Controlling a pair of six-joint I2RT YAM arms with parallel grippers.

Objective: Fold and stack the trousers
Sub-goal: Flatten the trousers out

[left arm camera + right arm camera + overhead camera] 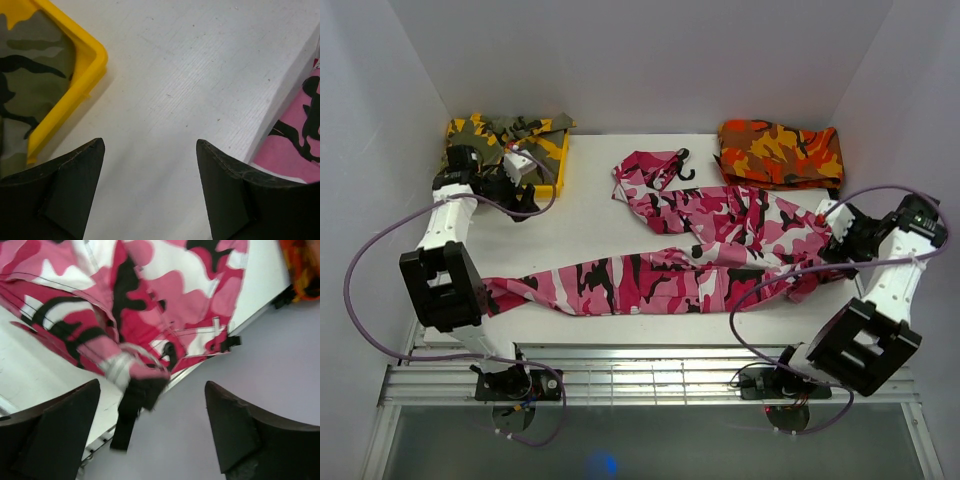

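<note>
As my left hand [150, 145] and right hand [152, 385] are spread wide and empty, I should pinch the trousers [700, 250] at the leg end at the back middle and the waist on the right. Fold slowly.

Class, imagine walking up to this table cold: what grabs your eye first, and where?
The pink camouflage trousers sprawl unfolded across the table, waist at its right edge. At the back sit an orange-red camouflage garment, right, and a yellow tray holding olive camouflage cloth, left.
</note>
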